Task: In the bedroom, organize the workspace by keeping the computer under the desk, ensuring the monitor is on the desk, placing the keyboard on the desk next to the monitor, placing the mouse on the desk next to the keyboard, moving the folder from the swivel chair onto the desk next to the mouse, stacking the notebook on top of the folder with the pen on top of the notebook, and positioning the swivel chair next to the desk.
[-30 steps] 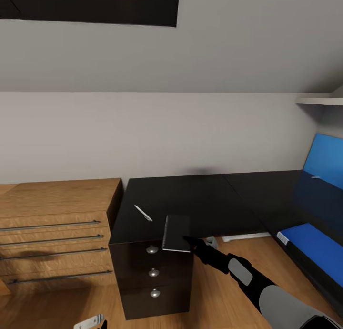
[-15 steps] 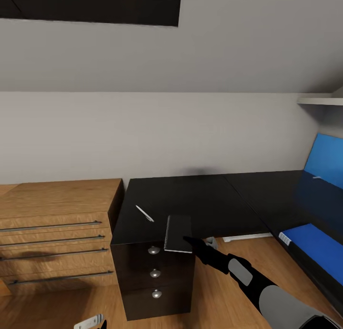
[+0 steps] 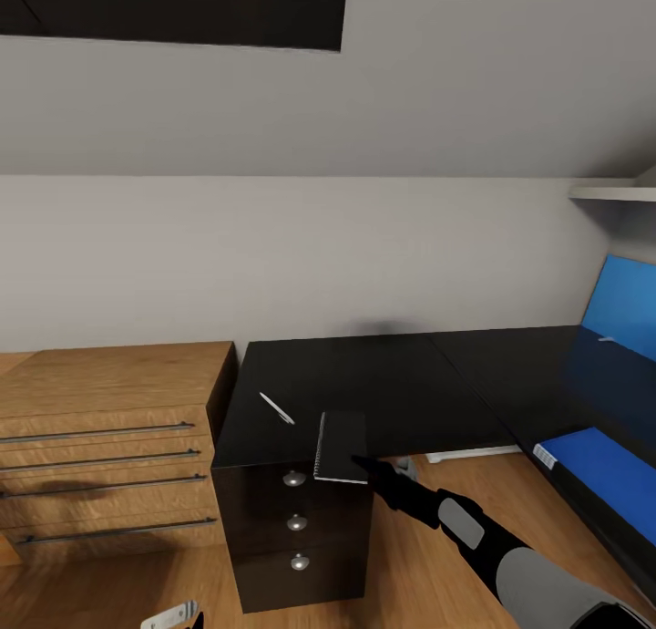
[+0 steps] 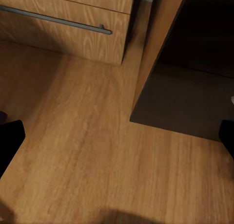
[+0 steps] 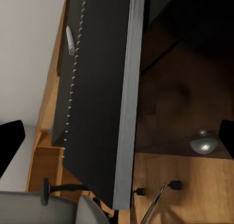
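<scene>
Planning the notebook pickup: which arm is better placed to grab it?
Right. Its claw already sits at the notebook's near edge on the desk. The left claw hangs low over the floor beside the wooden drawer unit.

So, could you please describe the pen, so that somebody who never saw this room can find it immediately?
Start at the large black desk and go to its end beside the light wooden drawer unit. There, above the black drawers with round silver knobs, the pen lies on the desktop, apart from the dark spiral notebook. It is the one thin white stick on that black surface.
</scene>
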Controlling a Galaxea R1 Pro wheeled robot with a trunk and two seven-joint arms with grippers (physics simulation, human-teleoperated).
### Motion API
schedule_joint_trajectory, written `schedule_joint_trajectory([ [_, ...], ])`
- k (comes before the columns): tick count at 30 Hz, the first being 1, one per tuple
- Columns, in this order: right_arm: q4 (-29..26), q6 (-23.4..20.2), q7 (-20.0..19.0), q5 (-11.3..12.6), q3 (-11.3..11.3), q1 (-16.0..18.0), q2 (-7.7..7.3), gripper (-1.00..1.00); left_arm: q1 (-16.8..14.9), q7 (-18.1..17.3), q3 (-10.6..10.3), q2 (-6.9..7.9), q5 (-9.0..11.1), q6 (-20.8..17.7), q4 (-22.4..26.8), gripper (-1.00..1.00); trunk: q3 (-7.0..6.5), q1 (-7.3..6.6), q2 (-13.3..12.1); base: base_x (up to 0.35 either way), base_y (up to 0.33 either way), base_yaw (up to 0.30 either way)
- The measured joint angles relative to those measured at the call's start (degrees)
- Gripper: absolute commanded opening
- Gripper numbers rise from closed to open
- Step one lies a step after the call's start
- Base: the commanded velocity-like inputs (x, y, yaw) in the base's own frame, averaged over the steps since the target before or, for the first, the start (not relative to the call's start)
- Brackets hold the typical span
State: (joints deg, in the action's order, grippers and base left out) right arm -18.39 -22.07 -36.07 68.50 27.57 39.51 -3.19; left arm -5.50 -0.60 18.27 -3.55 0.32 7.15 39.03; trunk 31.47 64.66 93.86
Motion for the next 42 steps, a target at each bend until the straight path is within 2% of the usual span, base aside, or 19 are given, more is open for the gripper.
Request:
schedule_joint_trajectory([
  [12, 0.3, -0.1, 0.1, 0.1, 0.0, 0.0, 0.07, 1.0, 0.0, 0.0, 0.0, 0.0, 0.0, 0.0, 0.0, 1.0, 0.0, 0.0, 0.0, 0.0, 0.0, 0.0],
  [13, 0.3, -0.1, 0.1, 0.1, 0.0, 0.0, 0.09, -1.0, 0.0, 0.0, 0.0, 0.0, 0.0, 0.0, 0.0, 1.0, 0.0, 0.0, 0.0, 0.0, 0.0, 0.0],
  [37, 0.3, 0.1, 0.0, 0.1, -0.2, 0.0, 0.6, -1.0, 0.0, 0.1, 0.0, 0.0, 0.0, 0.0, 0.0, 1.0, 0.0, 0.0, 0.0, 0.0, 0.0, 0.0],
  [42, 0.2, 0.2, 0.0, 0.1, -0.2, 0.0, 0.53, -1.0, 0.0, 0.1, 0.0, 0.0, 0.0, 0.0, 0.0, 1.0, -0.89, -1.09, -2.0, 0.0, 0.0, 0.0],
])
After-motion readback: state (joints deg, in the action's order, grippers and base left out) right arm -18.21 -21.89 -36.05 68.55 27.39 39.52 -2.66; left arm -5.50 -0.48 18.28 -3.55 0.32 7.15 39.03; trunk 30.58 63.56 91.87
